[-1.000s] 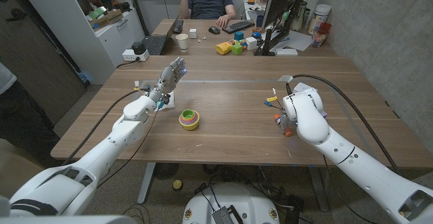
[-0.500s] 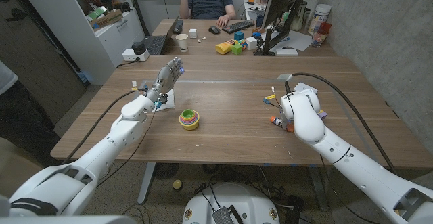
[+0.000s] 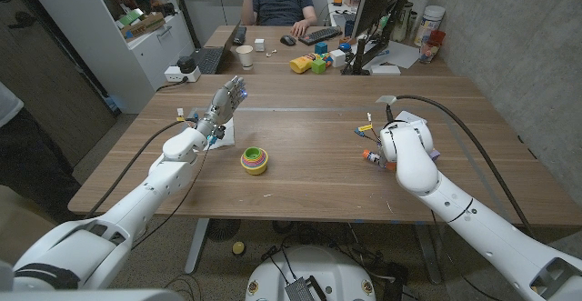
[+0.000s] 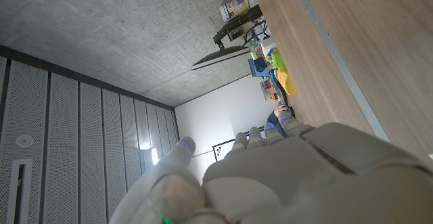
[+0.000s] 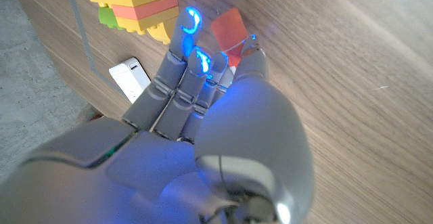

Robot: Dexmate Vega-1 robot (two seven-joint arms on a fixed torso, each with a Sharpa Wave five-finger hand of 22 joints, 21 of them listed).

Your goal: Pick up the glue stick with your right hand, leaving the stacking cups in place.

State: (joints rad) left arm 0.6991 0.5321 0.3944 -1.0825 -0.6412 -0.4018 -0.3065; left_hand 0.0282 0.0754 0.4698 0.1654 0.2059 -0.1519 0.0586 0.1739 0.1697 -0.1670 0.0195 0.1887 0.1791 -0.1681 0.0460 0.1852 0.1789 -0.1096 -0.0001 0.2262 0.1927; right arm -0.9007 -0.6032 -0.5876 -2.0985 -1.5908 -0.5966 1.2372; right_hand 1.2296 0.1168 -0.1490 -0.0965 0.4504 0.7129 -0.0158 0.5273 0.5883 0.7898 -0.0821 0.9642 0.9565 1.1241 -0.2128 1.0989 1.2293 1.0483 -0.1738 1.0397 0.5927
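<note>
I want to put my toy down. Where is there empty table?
Bare wood lies between the cups and the right hand, and along the near edge of the table. It is crowded around the right hand, which holds the glue stick.

The wooden table [image 3: 309, 169] carries the stacking cups [image 3: 255, 161], nested in a small bright pile left of its middle. The glue stick [image 3: 372, 155] is held in the robot's hand toward the right, its orange end showing beside the robot's right wrist. Past a seam at the far edge, a second table [image 3: 273, 60] bears a keyboard [image 3: 320, 35], a paper cup [image 3: 245, 56] and coloured blocks [image 3: 312, 63].
</note>
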